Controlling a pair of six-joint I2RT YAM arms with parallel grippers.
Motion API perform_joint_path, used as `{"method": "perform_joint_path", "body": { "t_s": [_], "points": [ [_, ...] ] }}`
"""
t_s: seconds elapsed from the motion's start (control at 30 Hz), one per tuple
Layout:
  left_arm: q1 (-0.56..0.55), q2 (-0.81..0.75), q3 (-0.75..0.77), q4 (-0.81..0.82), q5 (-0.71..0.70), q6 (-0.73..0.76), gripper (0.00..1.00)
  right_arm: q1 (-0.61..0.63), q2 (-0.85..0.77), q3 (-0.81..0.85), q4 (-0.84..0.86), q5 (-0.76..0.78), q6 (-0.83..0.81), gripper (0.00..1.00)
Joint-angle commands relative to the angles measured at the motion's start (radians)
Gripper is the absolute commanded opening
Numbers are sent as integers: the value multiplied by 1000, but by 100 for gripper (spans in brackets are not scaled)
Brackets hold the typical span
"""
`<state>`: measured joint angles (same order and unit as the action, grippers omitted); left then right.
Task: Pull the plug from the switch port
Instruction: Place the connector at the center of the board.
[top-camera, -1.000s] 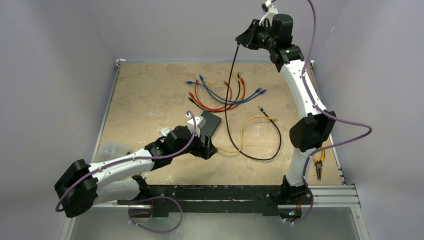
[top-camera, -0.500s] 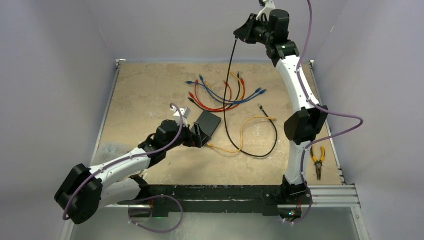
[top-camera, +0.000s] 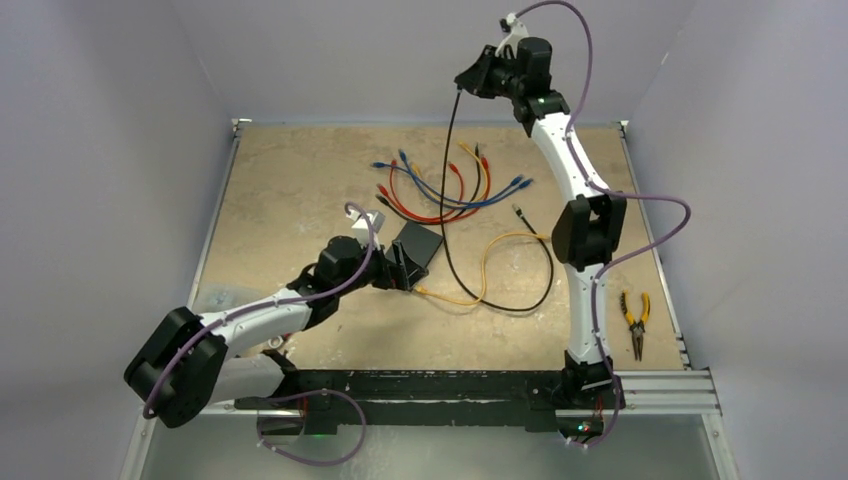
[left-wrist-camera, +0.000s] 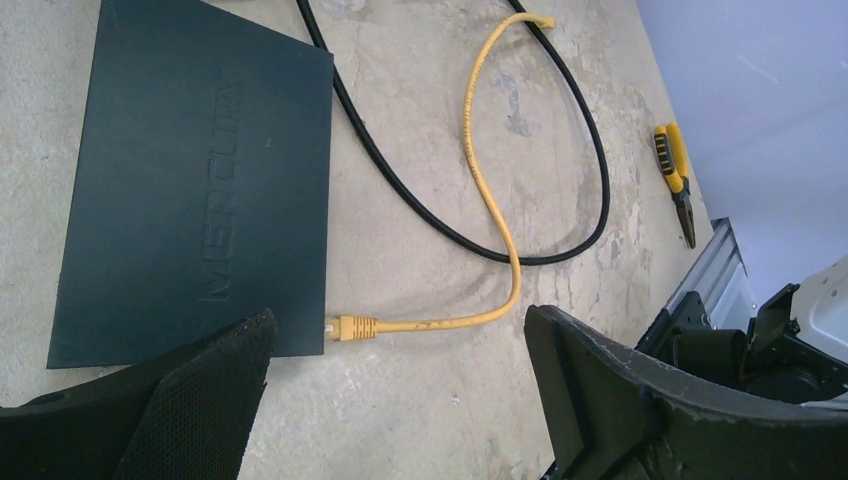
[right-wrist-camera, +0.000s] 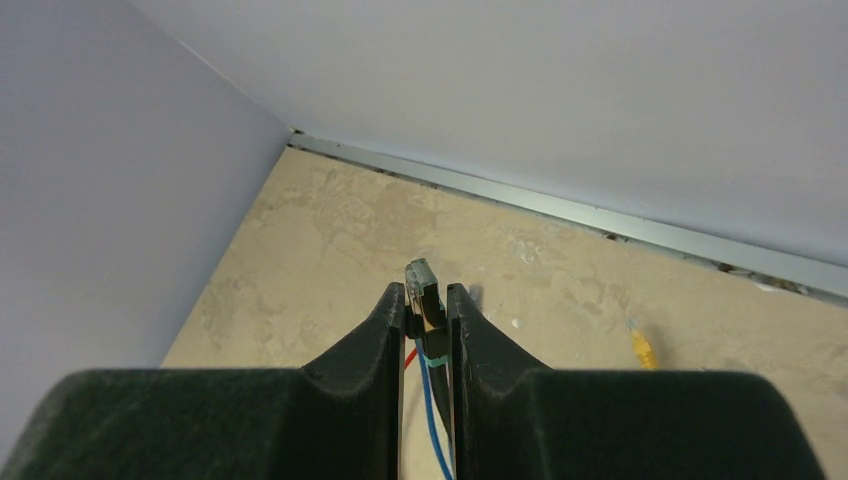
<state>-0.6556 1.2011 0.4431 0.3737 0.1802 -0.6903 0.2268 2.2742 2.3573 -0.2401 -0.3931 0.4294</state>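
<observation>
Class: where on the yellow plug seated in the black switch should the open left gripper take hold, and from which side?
Probably by the ribbed boot of the yellow plug, just outside the edge of the switch, coming from above. It lies flat on the table, sticking straight out, so the left gripper can straddle it.

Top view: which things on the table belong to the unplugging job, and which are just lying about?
Job: flat matte black switch box; yellow cable ending at its edge; black cable held in the right fingers.
Lying about: loose red, blue and orange cables; yellow-handled pliers.
</observation>
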Motion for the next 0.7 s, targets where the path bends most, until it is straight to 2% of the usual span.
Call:
{"method": "perform_joint_path", "body": {
  "t_s": [0.0, 0.1, 0.23, 0.27, 0.4, 0.43, 0.5, 0.67],
  "points": [
    [10, 24, 20, 77, 25, -19, 96, -4, 66, 50, 114, -81, 77, 0],
    [10, 39, 23, 71, 28, -25, 96, -4, 135, 56, 160, -158, 131, 0],
    [10, 36, 21, 62, 25, -33, 95, -3, 183, 41, 153, -180, 133, 2],
    [10, 34, 21, 56, 23, -32, 95, -3, 180, 33, 140, -168, 121, 8],
    [10, 18, 31, -5, -8, -5, 95, -3, 136, -28, 75, -84, 47, 47],
    [10, 15, 38, -26, -18, 7, 95, -2, 119, -43, 63, -65, 30, 53],
    [10, 6, 57, -79, -44, 34, 95, -2, 77, -94, 51, -39, 1, 64],
    [10, 11, 122, -208, -86, 118, 95, 12, -56, -294, 79, 17, -62, 81]
  ]
}}
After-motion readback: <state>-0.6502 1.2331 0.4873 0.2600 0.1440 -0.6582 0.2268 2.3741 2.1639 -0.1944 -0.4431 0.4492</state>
